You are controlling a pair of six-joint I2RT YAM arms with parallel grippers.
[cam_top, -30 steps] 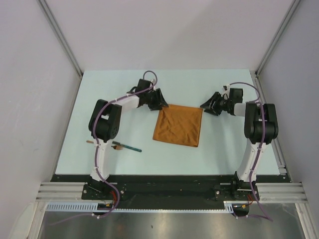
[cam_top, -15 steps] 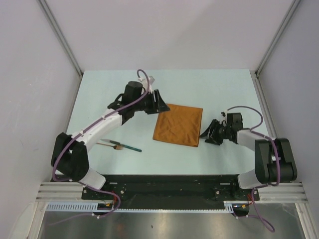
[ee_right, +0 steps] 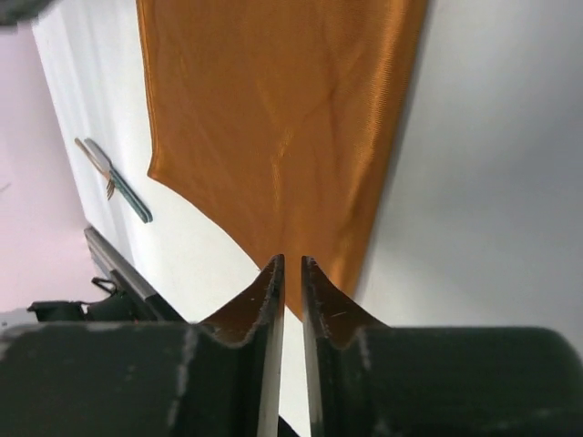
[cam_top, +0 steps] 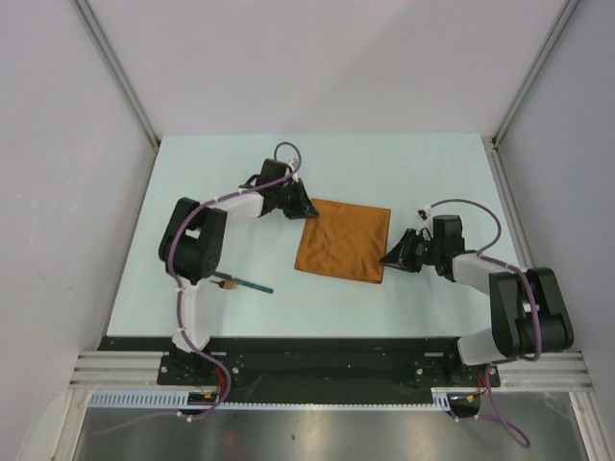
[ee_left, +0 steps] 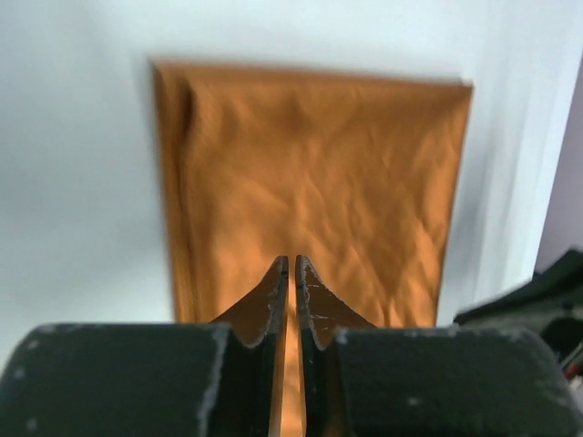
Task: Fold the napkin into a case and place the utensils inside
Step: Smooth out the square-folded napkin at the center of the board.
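Left pincer (ee_left: 291,266) is shut just above the napkin (cam_top: 344,240) at its far-left corner, and the right pincer (ee_right: 291,266) is closing just above the near-right corner. The cloth lies flat at the middle of the bench (cam_top: 221,173), somewhat toward the right edge, with no case formed. The diagonal placing of the pincers is judged to be preparation for lifting and folding. The utensils (cam_top: 242,282) lie close together toward the near-left corner, just beside the left arm, which partly hides them. Nothing rests on the cloth.
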